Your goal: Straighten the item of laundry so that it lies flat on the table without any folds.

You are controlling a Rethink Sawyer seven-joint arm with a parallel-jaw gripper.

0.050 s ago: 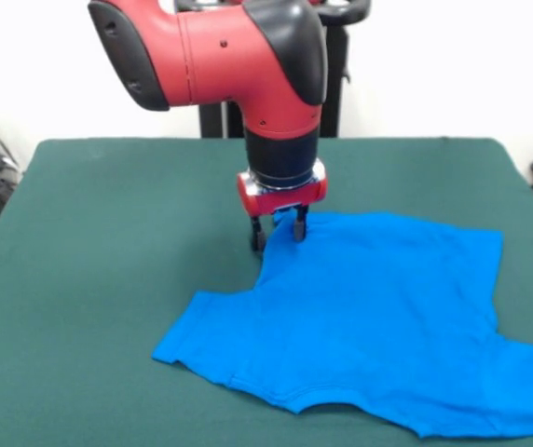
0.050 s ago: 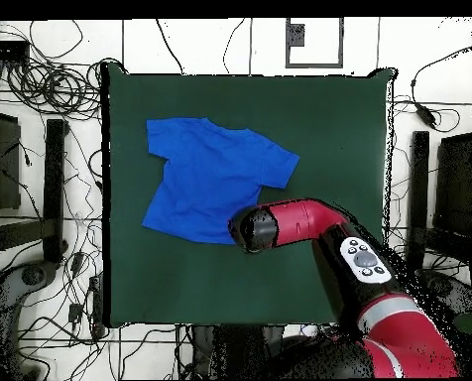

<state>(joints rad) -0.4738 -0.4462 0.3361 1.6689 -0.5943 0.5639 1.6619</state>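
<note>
The blue T-shirt [image 1: 378,326] lay spread on the green table [image 1: 108,279], mostly flat, its hem corner under the arm. The gripper [image 1: 278,233] stood down at that corner, its two fingers fully apart, one fingertip [image 1: 298,229] touching the fabric edge, the other [image 1: 258,240] just off it on the felt.

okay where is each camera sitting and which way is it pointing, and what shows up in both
Front view: sits across the table, facing the robot; shows the arm coming down from above, gripper at the shirt's far hem corner.
Overhead view: sits above the table, looking straight down, robot base at the bottom; shows the arm reaching up over the shirt's lower edge, hiding the gripper.
Shared: shirt, table, arm; the views are turned half round against each other.
</note>
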